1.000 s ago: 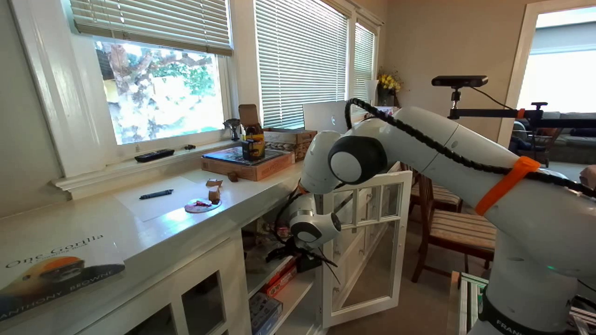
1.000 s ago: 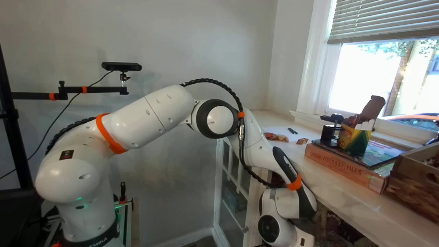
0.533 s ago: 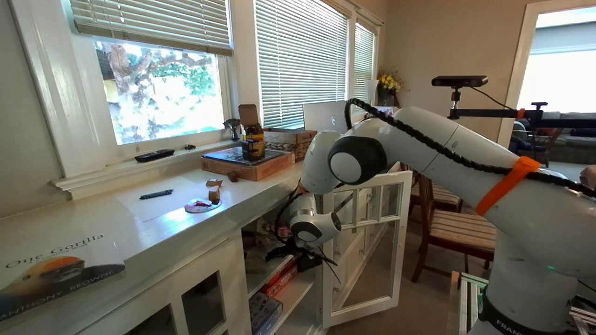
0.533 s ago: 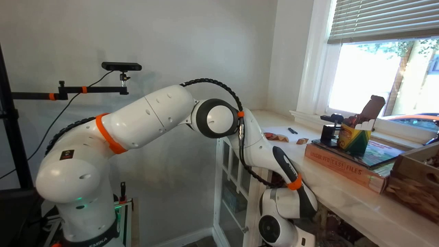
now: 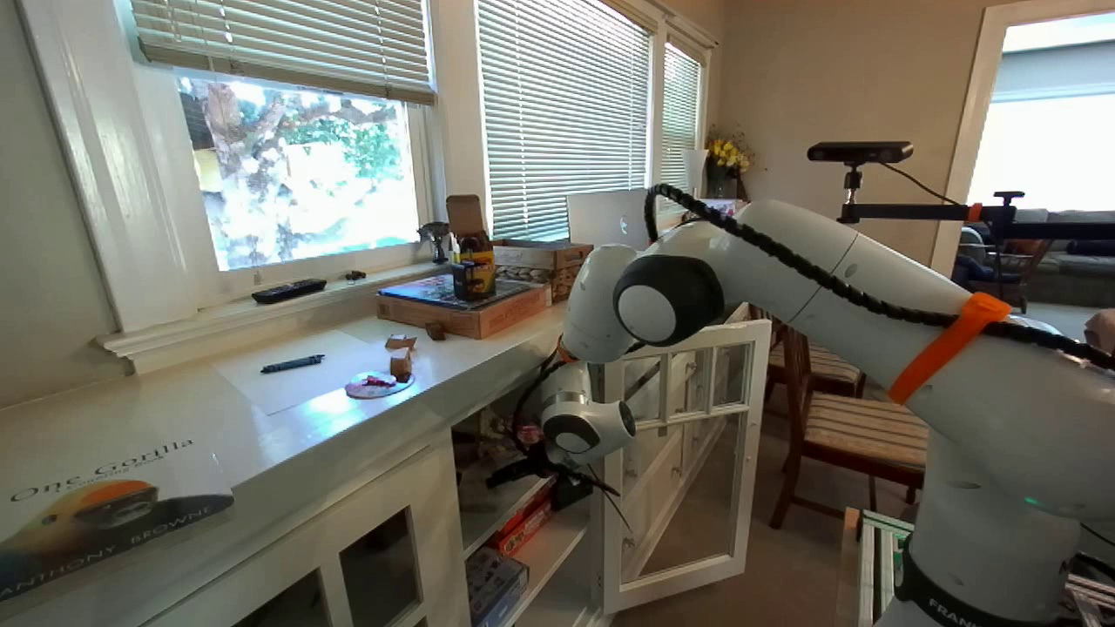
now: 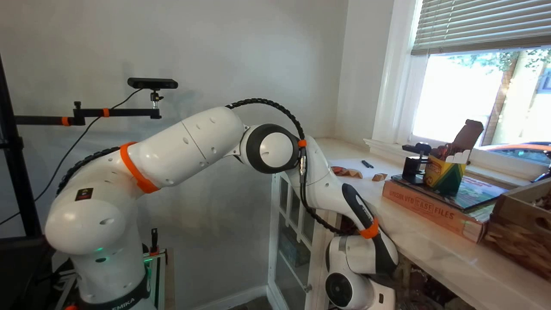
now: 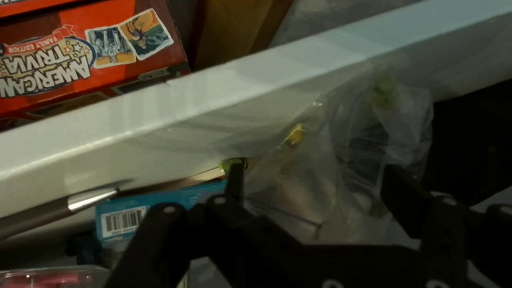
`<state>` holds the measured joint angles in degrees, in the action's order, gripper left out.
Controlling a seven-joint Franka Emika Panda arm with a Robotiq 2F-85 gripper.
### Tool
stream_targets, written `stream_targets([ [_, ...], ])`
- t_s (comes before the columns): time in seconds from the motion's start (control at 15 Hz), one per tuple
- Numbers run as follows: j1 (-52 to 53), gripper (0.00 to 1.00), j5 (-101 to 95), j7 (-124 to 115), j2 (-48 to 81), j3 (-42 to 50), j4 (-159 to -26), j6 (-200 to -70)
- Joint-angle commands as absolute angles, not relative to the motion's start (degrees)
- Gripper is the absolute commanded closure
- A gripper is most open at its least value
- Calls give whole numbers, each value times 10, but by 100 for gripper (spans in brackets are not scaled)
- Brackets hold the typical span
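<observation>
Clear plastic bag [image 7: 344, 156] shows in gap of spread pincer [image 7: 315, 186]; pincer shifted slightly farther into cabinet [image 5: 557, 538] than before.

Above the gripper [image 7: 315, 180]: arm [image 6: 211, 133] white, rounded, with orange bands [image 6: 134, 168] and ribbed black cable [image 6: 258, 101]. Gripper itself black, small pale screws [image 7: 169, 209] set in its fingers [image 7: 404, 200].

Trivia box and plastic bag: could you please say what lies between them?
In the wrist view, the white shelf edge runs between the trivia box and plastic bag.
</observation>
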<state>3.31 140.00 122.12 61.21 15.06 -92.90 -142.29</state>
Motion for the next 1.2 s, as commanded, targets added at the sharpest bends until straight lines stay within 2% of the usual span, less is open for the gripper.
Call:
stream_targets([
  [0.0,44,44,1427,1268,606,152,-926,-1418],
  [0.47,41,98,1421,1284,585,139,-950,-1416],
  [1.13,34,100,1318,1134,478,120,-1081,-1428],
])
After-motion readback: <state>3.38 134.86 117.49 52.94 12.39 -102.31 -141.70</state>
